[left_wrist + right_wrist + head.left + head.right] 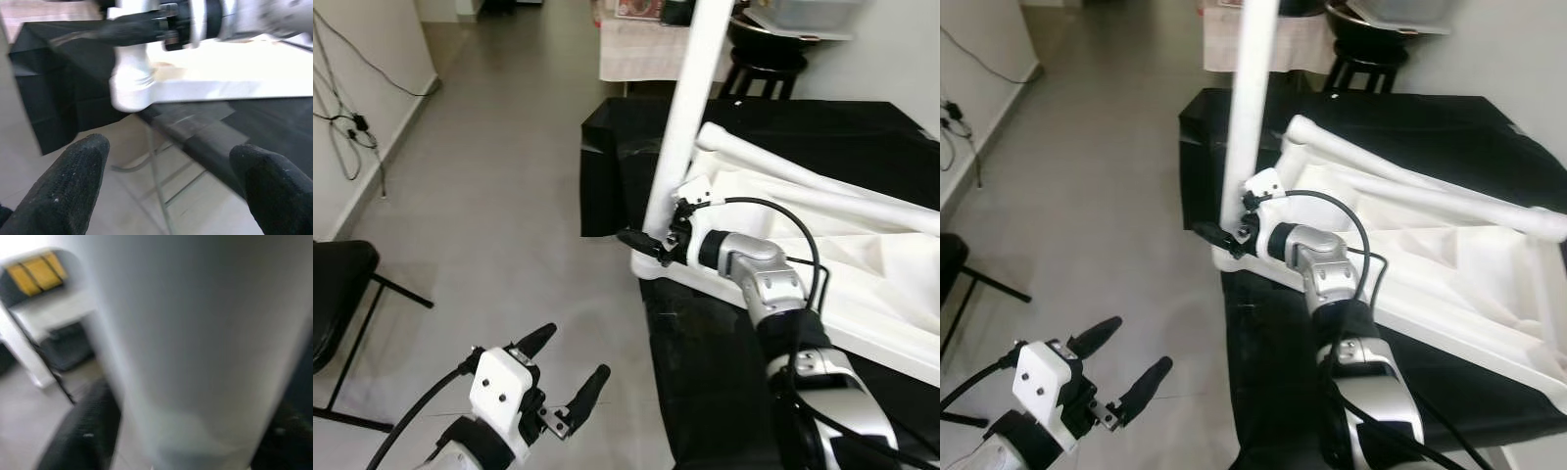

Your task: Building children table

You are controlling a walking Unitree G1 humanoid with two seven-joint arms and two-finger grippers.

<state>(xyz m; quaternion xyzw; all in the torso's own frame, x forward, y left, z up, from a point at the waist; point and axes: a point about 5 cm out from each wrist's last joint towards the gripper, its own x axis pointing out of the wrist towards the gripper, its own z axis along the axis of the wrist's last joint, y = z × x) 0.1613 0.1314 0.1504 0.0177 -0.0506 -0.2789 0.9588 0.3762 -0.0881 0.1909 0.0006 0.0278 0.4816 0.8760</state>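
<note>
**Upright leg could tip out of its corner socket**

The right claw (646, 242) is clenched around the base of the tall white round table leg (685, 108), standing at the near corner of the upside-down white children's tabletop (1449, 294) on the black-draped counter (724, 343). If the grip slips or pushes sideways, the leg may lean and fall toward the floor. The left claw (563, 372) hangs released, well apart, offering no support.

We've got open grey floor (499, 196) on the left for a gripper to swing through, but the upright white leg (683, 117), the upturned tabletop (862, 284) on its black-draped stand (617, 166), and a black chair (337, 294) far left block things.
</note>
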